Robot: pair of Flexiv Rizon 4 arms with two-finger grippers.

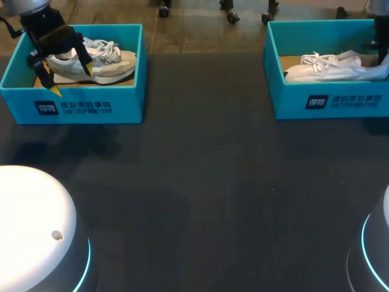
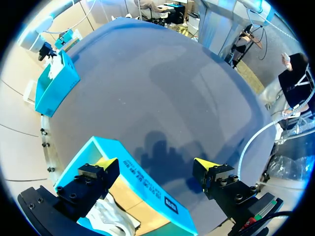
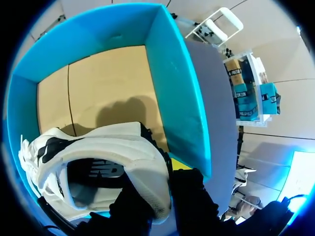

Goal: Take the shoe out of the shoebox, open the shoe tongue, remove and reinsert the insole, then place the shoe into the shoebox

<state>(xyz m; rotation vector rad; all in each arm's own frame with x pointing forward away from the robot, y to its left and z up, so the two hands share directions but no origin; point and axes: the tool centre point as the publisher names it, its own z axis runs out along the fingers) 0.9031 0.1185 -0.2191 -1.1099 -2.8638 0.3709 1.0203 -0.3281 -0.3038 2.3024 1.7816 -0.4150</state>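
Two teal shoeboxes stand at the table's far side. The left shoebox (image 1: 91,106) holds a beige and white shoe (image 1: 103,61). My left gripper (image 1: 70,79) hovers open over that shoe's heel end; in the left wrist view its fingers (image 2: 106,163) straddle the box's front wall (image 2: 147,189). The right shoebox (image 1: 328,100) holds a white shoe (image 1: 334,68). My right arm (image 1: 382,36) comes down at that shoe's heel. In the right wrist view my right gripper (image 3: 165,189) is shut on the white shoe's (image 3: 98,152) heel collar, one finger inside and one outside, over the box's cardboard floor (image 3: 98,93).
The wide dark tabletop (image 1: 200,182) lies between and in front of the two boxes. My arms' white bases (image 1: 36,231) sit at the near corners. The right shoebox's teal wall (image 3: 177,83) rises close beside my right gripper.
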